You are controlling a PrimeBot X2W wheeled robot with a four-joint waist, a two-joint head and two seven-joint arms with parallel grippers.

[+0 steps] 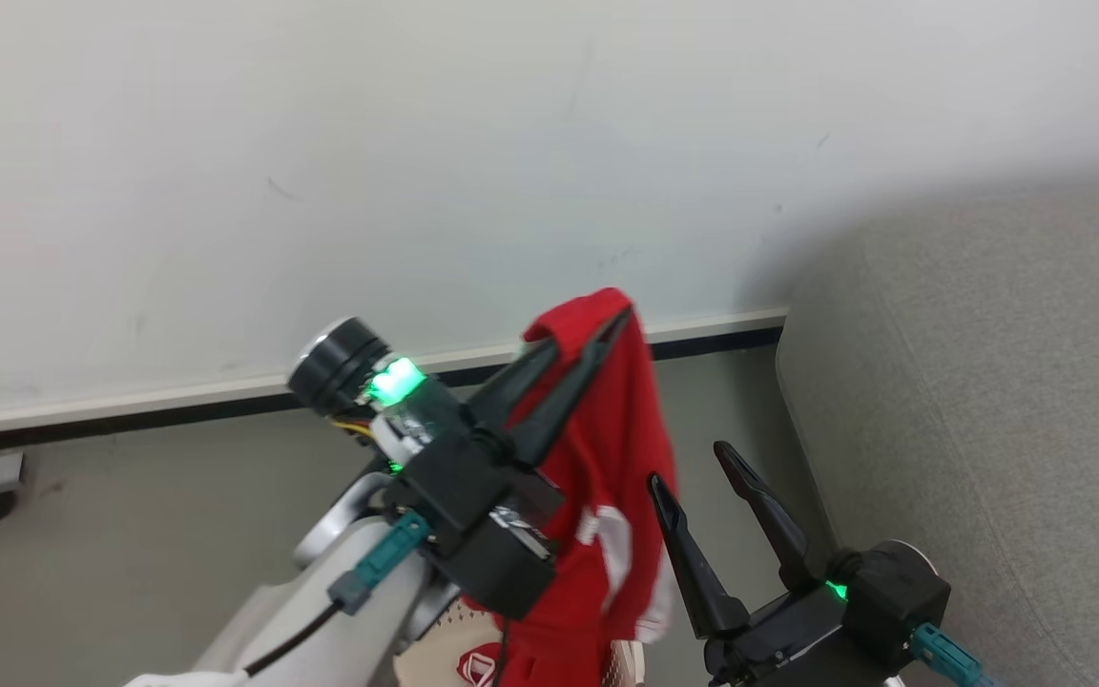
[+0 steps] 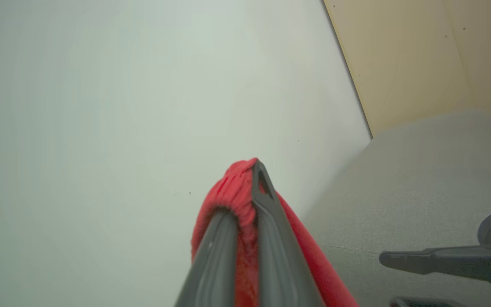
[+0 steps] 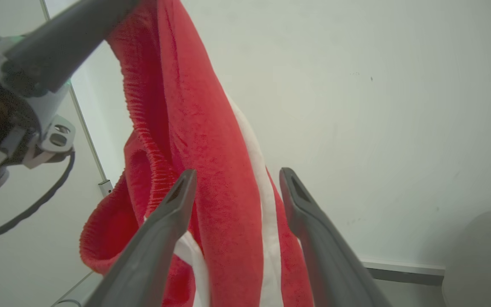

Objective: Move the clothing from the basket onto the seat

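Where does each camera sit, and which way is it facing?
Head: high on the robot, looking down at floor, wall and sofa; left gripper, shut on the red garment, and open right gripper show.
Left wrist: looks along its shut fingers at wall and sofa; one right finger shows.
Right wrist: looks between its open fingers at the garment; the left gripper shows.
Shared: all three show garment and wall.
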